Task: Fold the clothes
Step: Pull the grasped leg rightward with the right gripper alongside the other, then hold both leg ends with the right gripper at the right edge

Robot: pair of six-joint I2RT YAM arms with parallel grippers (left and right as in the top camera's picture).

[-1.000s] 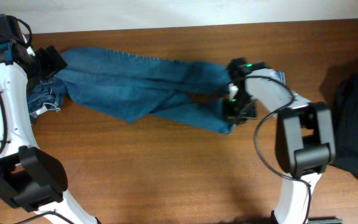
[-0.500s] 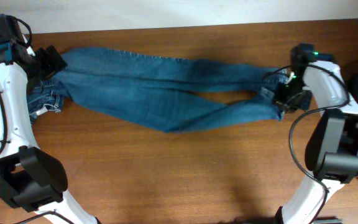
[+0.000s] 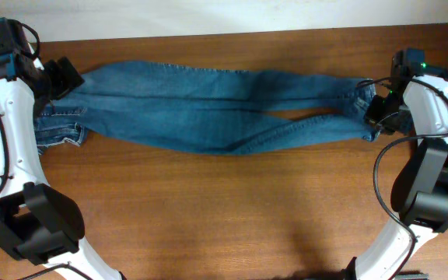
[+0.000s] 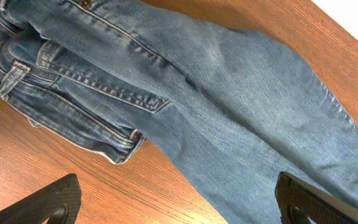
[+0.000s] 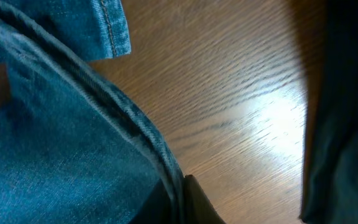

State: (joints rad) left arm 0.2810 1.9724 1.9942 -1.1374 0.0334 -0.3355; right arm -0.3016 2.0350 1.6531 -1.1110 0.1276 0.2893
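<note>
While jeans [image 3: 208, 117] lie stretched along desk [image 3: 208, 218] | left hand [image 4: 178, 190] apart above them | right hand [image 3: 373, 117] clamped on one leg.

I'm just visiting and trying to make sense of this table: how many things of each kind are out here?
Blue jeans: 1
Dark cloth at the right edge: 1
Robot arms: 2
Wooden table: 1
Total: 5

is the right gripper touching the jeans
Touching. The right wrist view shows the right gripper closed on the seamed edge of the jeans, with the denim running right into its fingers and no gap.
</note>
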